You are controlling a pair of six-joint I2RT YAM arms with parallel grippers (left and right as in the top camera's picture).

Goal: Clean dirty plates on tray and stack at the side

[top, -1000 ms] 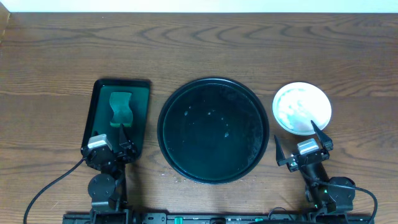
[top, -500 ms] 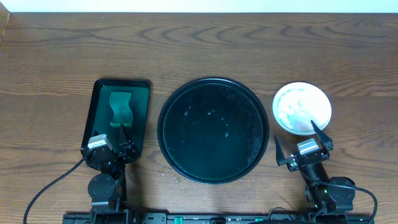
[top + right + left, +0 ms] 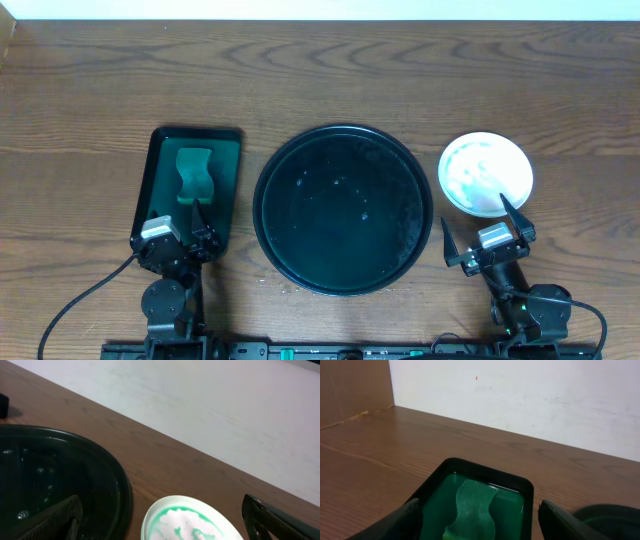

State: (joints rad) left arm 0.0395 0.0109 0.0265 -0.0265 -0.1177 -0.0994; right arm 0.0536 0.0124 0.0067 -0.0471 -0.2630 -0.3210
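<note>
The round black tray (image 3: 262, 200) lies at the table's centre with only water droplets on it; it also shows in the right wrist view (image 3: 117, 485). One white plate (image 3: 485, 173) with pale green streaks sits on the wood right of the tray. I cannot tell whether other plates lie under it. It is close below the right wrist camera (image 3: 192, 520). My right gripper (image 3: 478, 222) is open and empty just in front of the plate, its fingers (image 3: 162, 527) wide apart. My left gripper (image 3: 185, 228) is open and empty at the near end of the green tray.
A small rectangular dark green tray (image 3: 150, 190) at the left holds a pale green sponge (image 3: 193, 175). Both show between the left fingers (image 3: 477, 527): the tray rim (image 3: 527, 490) and the sponge (image 3: 472, 502). A white wall lies beyond the table's far edge.
</note>
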